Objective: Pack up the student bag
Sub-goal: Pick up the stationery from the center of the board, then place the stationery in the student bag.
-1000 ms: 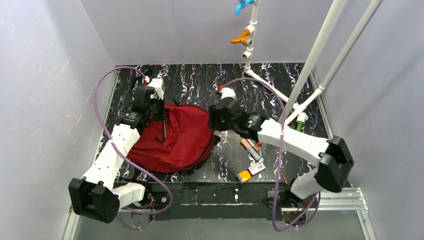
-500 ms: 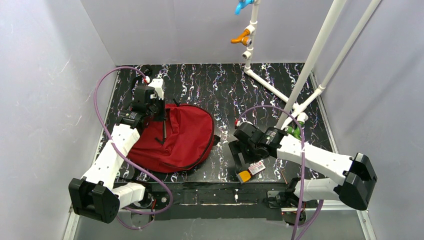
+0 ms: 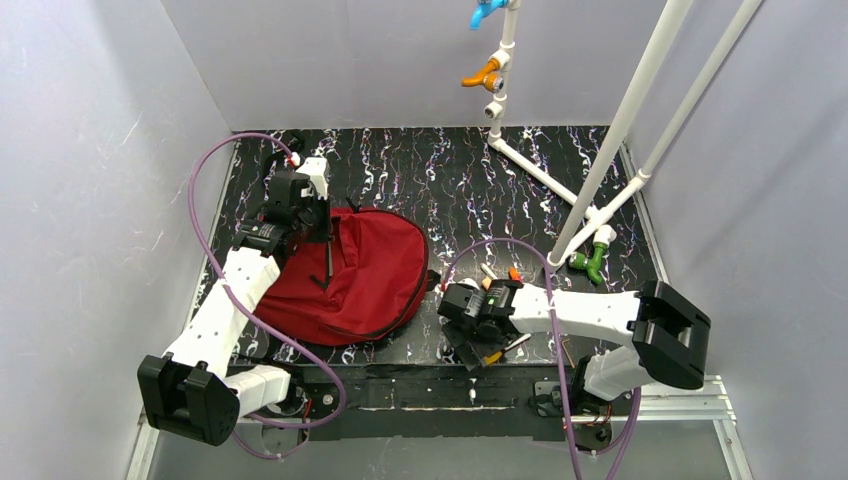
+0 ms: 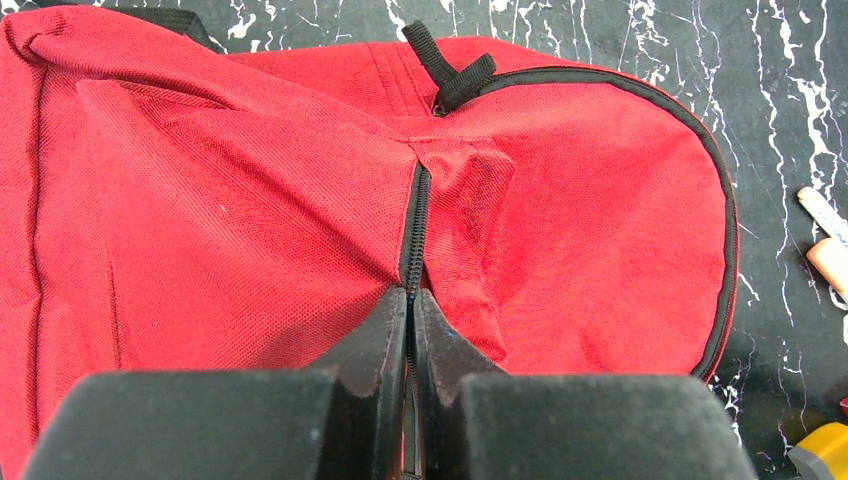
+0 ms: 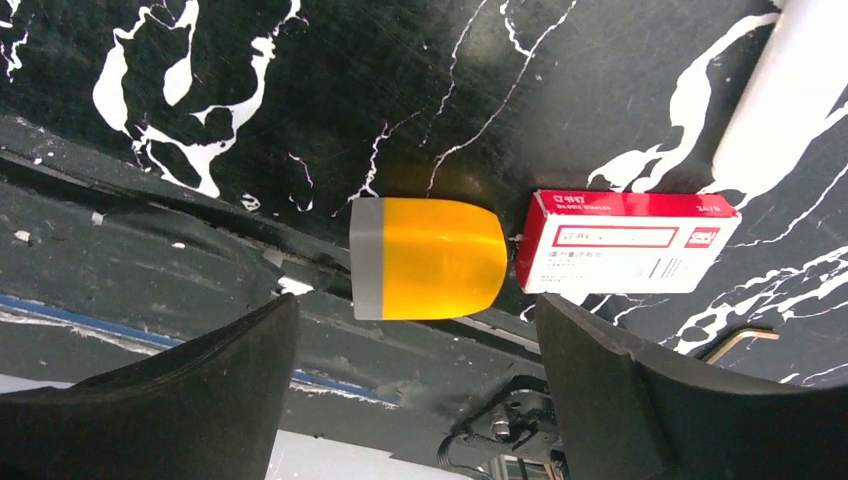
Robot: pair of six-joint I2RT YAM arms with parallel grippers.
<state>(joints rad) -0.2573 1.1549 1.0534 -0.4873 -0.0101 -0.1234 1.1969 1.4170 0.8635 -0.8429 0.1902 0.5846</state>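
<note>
1. Bag (image 3: 350, 275): dark red, lies flat at 9 o'clock on the table, well apart from the loose items at 5 o'clock
2. Left gripper (image 4: 410, 300): jaws pinched together on the zip (image 4: 413, 225), at the bag's 11 o'clock corner in the top view; whether the puller itself is caught cannot be told
3. Right gripper (image 5: 418, 305): jaws spread wide, holding nothing, low over the table's near edge
4. Governing relation: a yellow block (image 5: 430, 258) sits in line with the gap between the right jaws, at 12 o'clock from them. Its long axis runs from jaw to jaw, grey end towards the 9 o'clock jaw. A red box (image 5: 625, 240) lies at its 3 o'clock, touching or nearly so. In my judgement closing would take the block lengthwise, and the 3 o'clock jaw may foul the box
5. Right arm is plainly the nearer to the block; the bag lies at 10 o'clock from that gripper
6. Views: the top camera shows the bag only in part and hides most of the block under the wrist; the right wrist alone shows block and box; the left wrist alone shows the zip line, which looks closed along its visible length
</note>
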